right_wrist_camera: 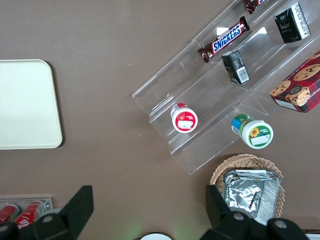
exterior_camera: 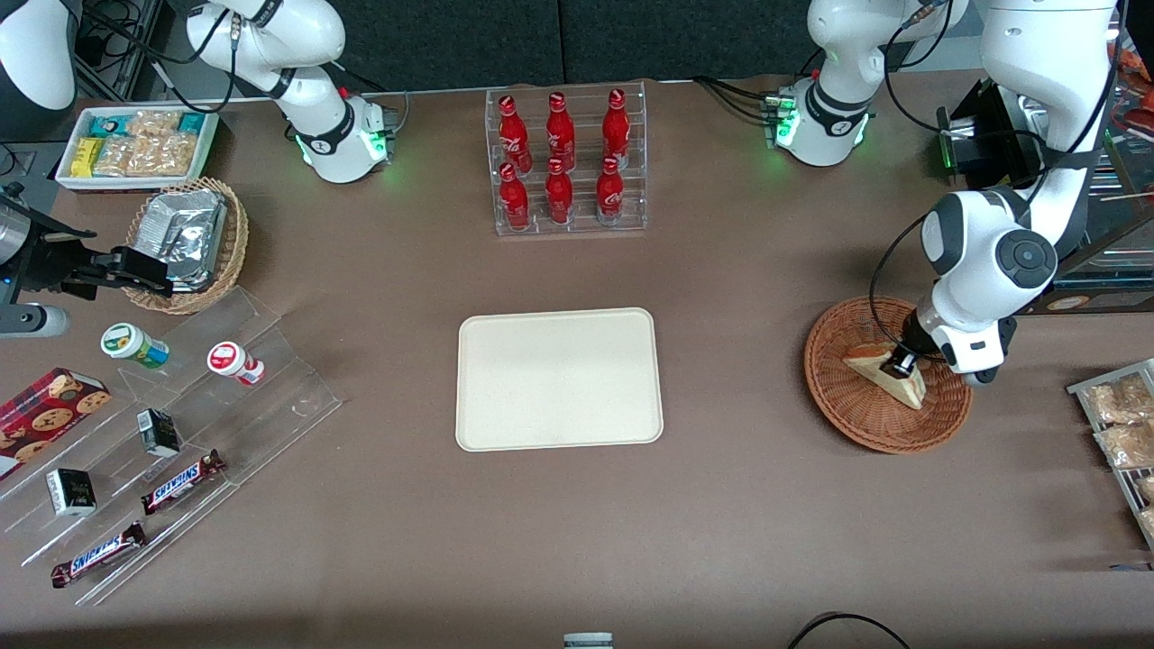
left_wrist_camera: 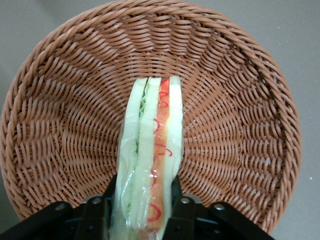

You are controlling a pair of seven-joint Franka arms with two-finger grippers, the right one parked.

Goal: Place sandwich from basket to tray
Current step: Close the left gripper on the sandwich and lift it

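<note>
The sandwich, a white bread wedge with a red-orange and green filling stripe, lies in the reddish-brown wicker basket toward the working arm's end of the table. My left gripper is down in the basket, shut on the sandwich, its black fingers pressed against both bread faces. The cream tray lies flat at the table's middle with nothing on it.
A clear rack of red bottles stands farther from the front camera than the tray. Snack packets lie beside the basket at the table's edge. A tan basket of foil packets, acrylic steps with snacks and a white bin sit toward the parked arm's end.
</note>
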